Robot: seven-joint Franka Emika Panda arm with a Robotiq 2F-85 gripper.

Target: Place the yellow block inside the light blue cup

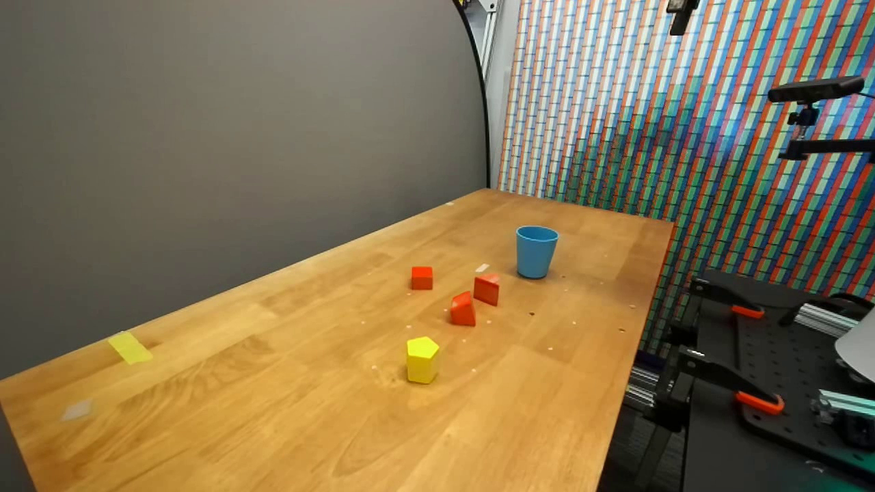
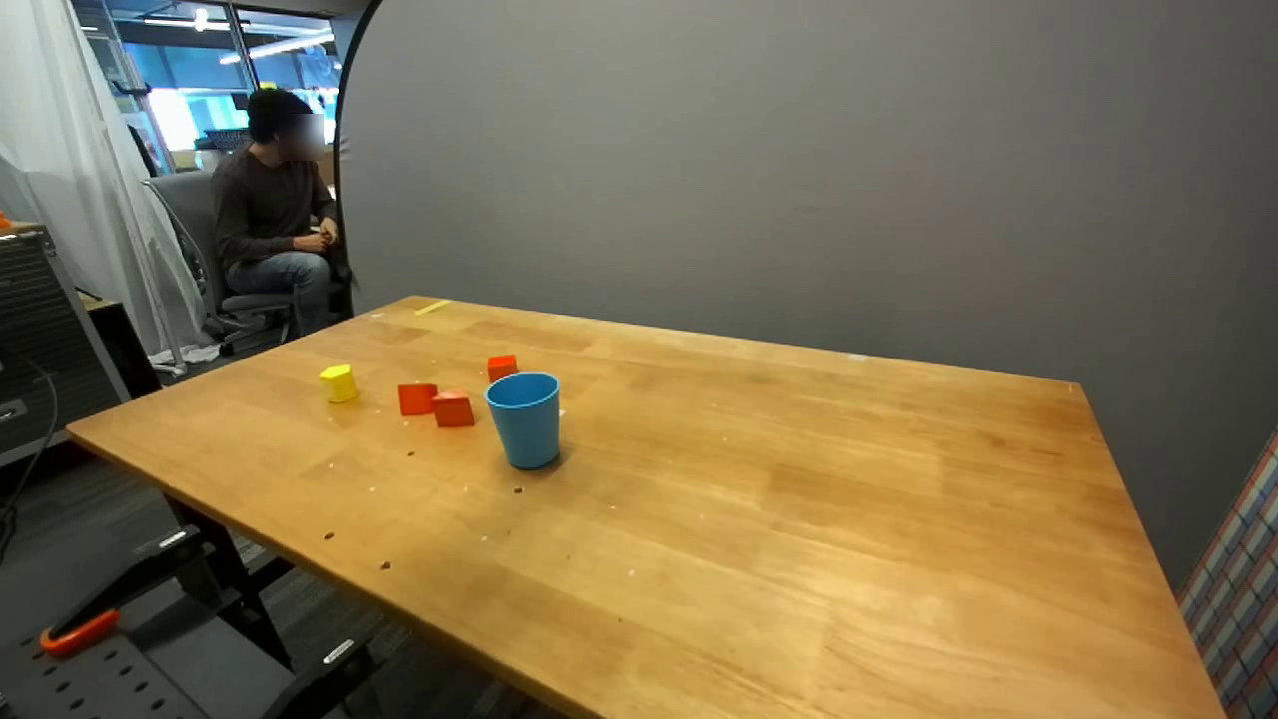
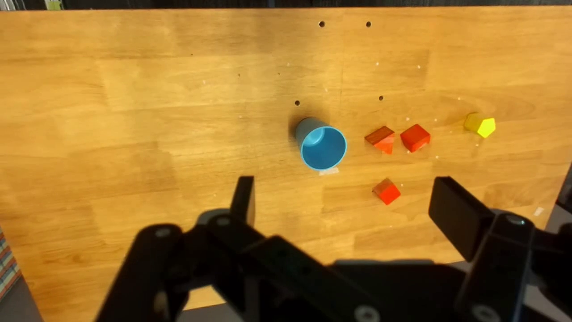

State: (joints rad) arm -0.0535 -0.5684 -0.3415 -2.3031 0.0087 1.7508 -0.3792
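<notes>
The yellow block (image 1: pixel 422 361) stands upright on the wooden table, five-sided on top. It also shows in an exterior view (image 2: pixel 339 384) and at the right of the wrist view (image 3: pixel 480 124). The light blue cup (image 1: pixel 535 254) stands upright with its mouth up, also in an exterior view (image 2: pixel 526 424). In the wrist view the cup (image 3: pixel 322 145) shows its inside, with nothing seen in it. My gripper (image 3: pixel 344 181) shows in the wrist view and at the top edge of an exterior view, wide open and with nothing between its fingers. It is high above the table.
Three red blocks lie between the cup and the yellow block: a red cube (image 1: pixel 422 278), a red wedge (image 1: pixel 487 290) and another red piece (image 1: pixel 463 309). A flat yellow tape scrap (image 1: pixel 130 348) is at the table's edge. A grey screen (image 2: pixel 759 180) stands behind the table.
</notes>
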